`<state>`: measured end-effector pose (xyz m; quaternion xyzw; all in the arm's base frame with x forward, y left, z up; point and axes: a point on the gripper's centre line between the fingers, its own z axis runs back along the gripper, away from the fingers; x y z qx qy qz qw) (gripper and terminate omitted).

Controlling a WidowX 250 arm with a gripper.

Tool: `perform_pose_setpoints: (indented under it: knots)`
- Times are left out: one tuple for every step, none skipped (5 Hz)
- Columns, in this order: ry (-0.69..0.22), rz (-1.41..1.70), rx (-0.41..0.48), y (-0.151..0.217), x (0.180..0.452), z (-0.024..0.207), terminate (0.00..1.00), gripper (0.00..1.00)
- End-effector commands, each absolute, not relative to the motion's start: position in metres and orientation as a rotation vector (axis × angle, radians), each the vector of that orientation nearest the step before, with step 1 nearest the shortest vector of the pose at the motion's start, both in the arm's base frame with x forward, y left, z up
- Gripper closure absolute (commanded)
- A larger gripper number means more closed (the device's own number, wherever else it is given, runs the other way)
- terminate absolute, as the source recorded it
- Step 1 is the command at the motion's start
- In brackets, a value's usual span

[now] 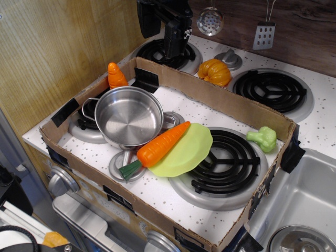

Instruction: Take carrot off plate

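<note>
The carrot (159, 148) is long, glossy orange with a dark green stem end. It lies slanted across the left edge of the lime-green plate (189, 152), stem end hanging off toward the small silver stove knob. The plate rests partly on the front right burner (223, 165). My gripper (173, 39) is a black assembly at the top, above the back left burner, far behind the carrot. Its fingertips are not distinct, so I cannot tell whether it is open or shut. It holds nothing that I can see.
A steel pot (128, 116) stands left of the carrot, touching it. A cardboard wall (220, 100) frames the stove top. A stubby orange cone (116, 76) sits at the back left, a pumpkin (214, 72) behind the wall, a green broccoli piece (263, 138) at the right. A sink (304, 205) lies right.
</note>
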<state>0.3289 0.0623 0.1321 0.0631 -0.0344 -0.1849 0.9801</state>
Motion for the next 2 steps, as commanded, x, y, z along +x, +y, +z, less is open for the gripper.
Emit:
perform_pose_setpoints:
  knots:
    - [-0.069,-0.372,0.127,0.062,0.329,0.132,0.0,0.0]
    - [-0.06,-0.33,0.134,0.072,0.323,0.127,0.0,0.0]
